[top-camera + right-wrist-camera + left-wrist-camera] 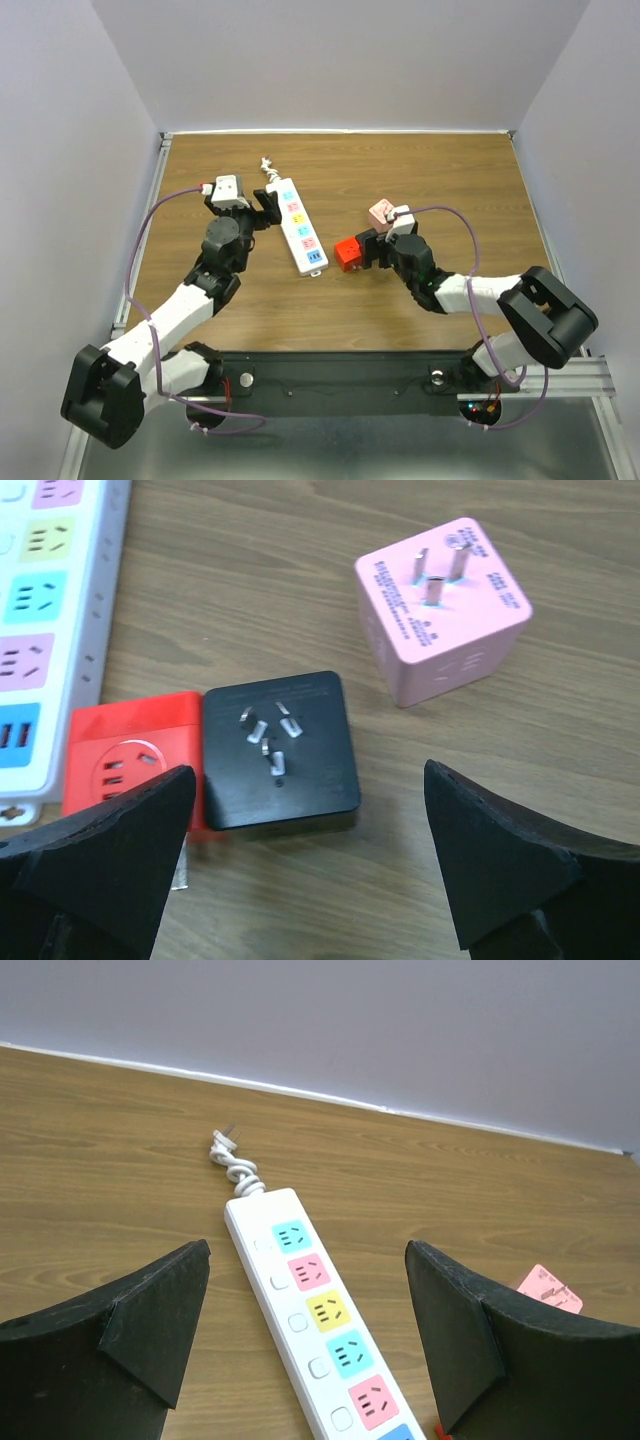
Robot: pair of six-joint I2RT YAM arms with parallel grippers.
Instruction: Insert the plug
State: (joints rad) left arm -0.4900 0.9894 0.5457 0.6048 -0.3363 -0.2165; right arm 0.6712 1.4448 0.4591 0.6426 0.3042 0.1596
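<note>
Wood-grain table [450, 170]; glossy plastic power strip [300, 228]; matt black plug [312, 772], metal prongs [262, 727].

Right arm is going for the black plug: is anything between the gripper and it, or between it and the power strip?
Nothing visible lies between the open right gripper and the black plug. The red adapter sits against the plug's side, between it and the power strip; lifting over it should probably clear it.

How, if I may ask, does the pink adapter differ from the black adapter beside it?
The pink adapter stands by itself; the black adapter sits pressed against a red adapter. The pink one's prongs are long and straight; the black one's look shorter and angled. Both point three metal prongs upward.
</note>
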